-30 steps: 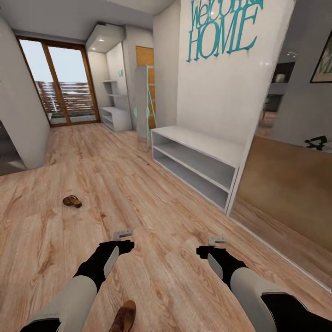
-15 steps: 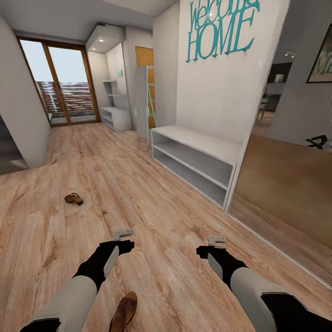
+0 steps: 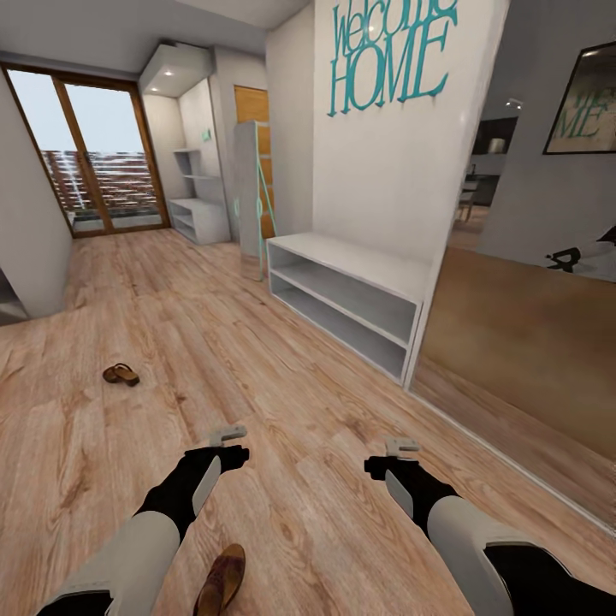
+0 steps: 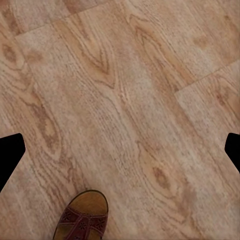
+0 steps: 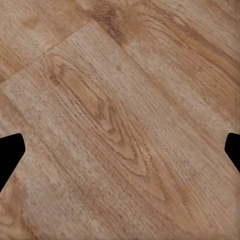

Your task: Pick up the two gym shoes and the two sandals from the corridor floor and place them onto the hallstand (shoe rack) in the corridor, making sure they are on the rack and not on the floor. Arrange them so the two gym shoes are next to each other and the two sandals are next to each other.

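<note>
Two sandals on the floor, both my pincers empty

My left pincer and right pincer hang low over the wood planks, well apart, each holding nothing; in the wrist views the dark fingertips sit at the far edges, so both stand wide. One sandal lies near me, between my arms and closer to the left one; its toe end shows under the left wrist. The other sandal lies farther off to my left, well apart from the first. The rack stands ahead to my right against the white wall, its top and both shelves bare, beside a mirrored wardrobe
</note>
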Controlling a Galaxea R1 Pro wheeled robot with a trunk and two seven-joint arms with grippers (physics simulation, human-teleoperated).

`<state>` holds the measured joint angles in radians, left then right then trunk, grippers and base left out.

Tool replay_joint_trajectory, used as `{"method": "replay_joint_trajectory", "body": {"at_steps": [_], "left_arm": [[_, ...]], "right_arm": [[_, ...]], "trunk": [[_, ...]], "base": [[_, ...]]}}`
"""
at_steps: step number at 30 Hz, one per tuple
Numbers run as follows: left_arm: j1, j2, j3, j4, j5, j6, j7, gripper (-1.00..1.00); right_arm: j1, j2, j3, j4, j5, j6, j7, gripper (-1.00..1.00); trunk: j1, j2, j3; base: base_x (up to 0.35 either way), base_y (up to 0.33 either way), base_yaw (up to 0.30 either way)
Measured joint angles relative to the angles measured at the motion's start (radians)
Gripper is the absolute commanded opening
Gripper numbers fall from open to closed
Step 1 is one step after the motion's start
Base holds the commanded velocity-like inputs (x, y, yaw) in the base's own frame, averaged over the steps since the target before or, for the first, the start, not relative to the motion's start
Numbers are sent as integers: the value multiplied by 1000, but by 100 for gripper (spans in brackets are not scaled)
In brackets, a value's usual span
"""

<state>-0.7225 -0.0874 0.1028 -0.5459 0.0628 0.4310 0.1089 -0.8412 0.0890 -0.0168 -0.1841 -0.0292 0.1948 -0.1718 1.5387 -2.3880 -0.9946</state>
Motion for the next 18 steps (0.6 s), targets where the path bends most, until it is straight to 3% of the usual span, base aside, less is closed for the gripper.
{"method": "replay_joint_trajectory", "body": {"at_steps": [18], "left_arm": [[0, 0, 0, 1, 0, 0, 0, 100]], "right_arm": [[0, 0, -1, 1, 1, -1, 0, 100]], "trunk": [[0, 0, 0]], "base": [[0, 0, -10]]}}
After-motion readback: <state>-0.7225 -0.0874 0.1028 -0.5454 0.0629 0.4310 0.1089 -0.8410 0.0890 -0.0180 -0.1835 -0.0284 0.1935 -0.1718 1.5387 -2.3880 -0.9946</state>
